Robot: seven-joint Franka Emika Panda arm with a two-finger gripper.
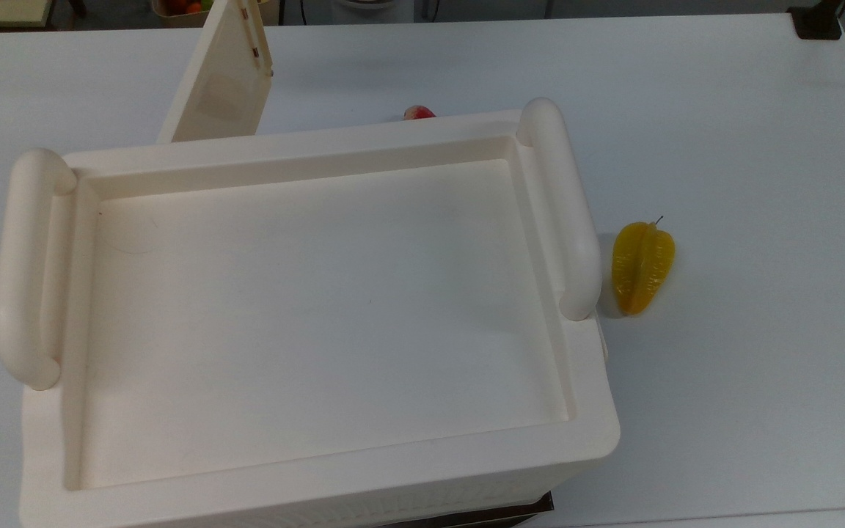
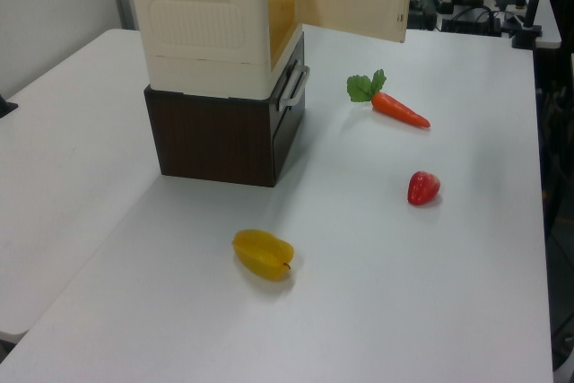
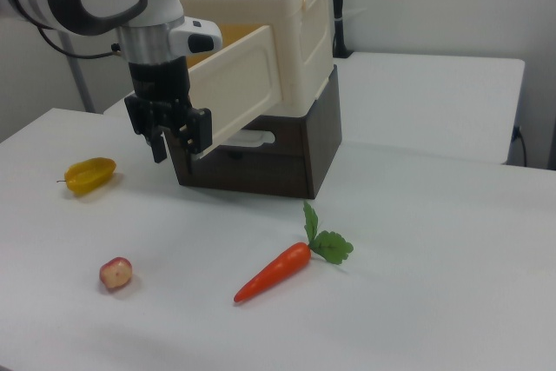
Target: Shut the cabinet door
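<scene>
In the top view, the large cream plastic cabinet (image 1: 305,308) is cut off by the lower edge, and the thin cream door panel (image 1: 221,81) by the upper edge. A small red fruit (image 1: 419,112) is mostly hidden behind the cabinet's far rim. In the right view, the free end of the door is covered by the black two-finger gripper (image 3: 178,147), whose fingers are visibly apart.
</scene>
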